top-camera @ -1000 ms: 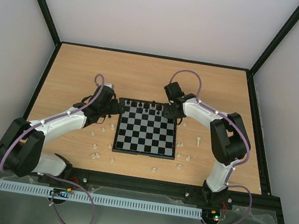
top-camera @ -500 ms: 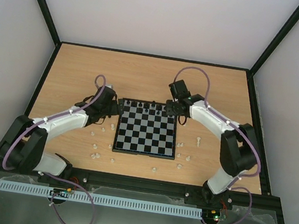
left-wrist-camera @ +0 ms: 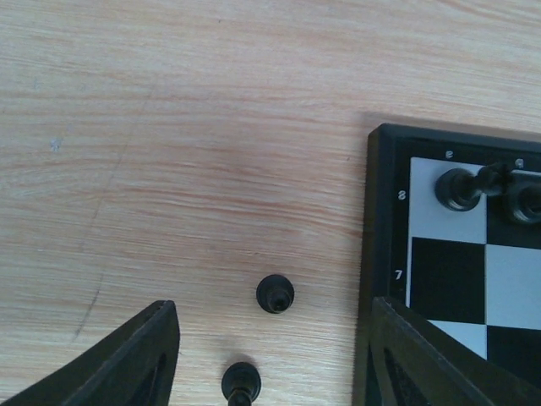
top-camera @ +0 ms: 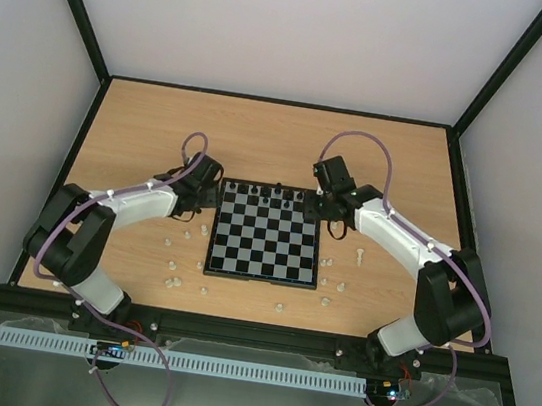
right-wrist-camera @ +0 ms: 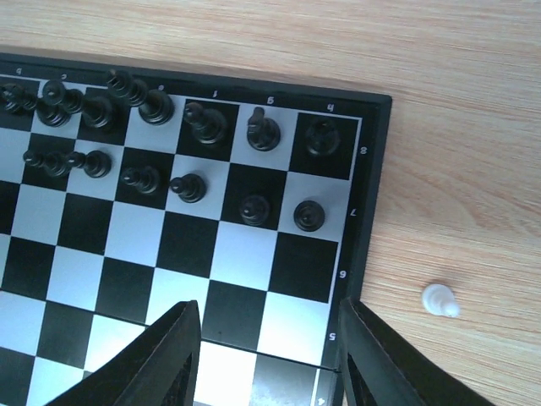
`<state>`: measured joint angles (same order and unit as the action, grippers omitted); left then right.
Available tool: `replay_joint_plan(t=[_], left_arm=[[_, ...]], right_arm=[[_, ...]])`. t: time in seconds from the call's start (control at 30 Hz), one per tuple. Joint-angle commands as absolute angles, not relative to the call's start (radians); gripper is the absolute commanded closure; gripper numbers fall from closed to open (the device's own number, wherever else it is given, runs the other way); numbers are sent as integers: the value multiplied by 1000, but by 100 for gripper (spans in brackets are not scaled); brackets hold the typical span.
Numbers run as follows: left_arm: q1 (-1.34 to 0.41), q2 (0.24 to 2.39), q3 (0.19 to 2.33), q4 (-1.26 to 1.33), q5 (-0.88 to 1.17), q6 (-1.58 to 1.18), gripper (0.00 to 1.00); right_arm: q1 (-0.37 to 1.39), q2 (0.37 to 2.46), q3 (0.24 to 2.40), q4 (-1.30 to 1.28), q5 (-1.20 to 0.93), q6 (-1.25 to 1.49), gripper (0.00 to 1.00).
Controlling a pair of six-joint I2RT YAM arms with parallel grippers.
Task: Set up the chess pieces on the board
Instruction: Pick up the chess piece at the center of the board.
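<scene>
Claws both gape empty: left claw [left-wrist-camera: 269, 342] over two black pieces [left-wrist-camera: 275, 293], right claw [right-wrist-camera: 269, 338] over the board [right-wrist-camera: 373, 173].

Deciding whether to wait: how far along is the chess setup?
Done: most black pieces sit on the board's two far rows. In hand: nothing; the open left gripper hovers over two loose black pieces off-board. Left: those, plus the white pieces scattered around the board.

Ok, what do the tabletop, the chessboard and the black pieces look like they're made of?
Light wood-grain tabletop: probably laminate, matt, with printed-looking streaks.
Small black-and-pale checked chessboard: likely plastic, smooth, its pale squares faintly sheeny.
Tiny black chess pieces: apparently moulded plastic, glossy, with small highlights.
</scene>
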<state>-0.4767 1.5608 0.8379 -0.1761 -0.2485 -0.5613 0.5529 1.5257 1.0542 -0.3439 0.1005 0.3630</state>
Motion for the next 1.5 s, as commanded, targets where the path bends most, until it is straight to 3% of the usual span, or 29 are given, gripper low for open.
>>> replay_joint_plan(t=[0.0, 0.43, 0.6, 0.97, 1.1, 1.47], left_arm=[[-469, 1585, 852, -205, -254, -559, 39], [-459, 1658, 891, -196, -229, -522, 67], [-457, 1687, 906, -189, -220, -517, 82], [-457, 1716, 910, -186, -229, -518, 81], [-456, 1717, 913, -187, -230, -517, 97], [-490, 1656, 996, -265, -214, -501, 98]], right_arm=[[571, 1510, 1038, -341, 66, 367, 55], [575, 1500, 1030, -334, 75, 365, 55], [575, 1503, 1030, -332, 76, 365, 55], [577, 1511, 1025, -325, 69, 364, 55], [577, 1509, 1023, -323, 68, 364, 55], [578, 1503, 1022, -319, 78, 367, 55]])
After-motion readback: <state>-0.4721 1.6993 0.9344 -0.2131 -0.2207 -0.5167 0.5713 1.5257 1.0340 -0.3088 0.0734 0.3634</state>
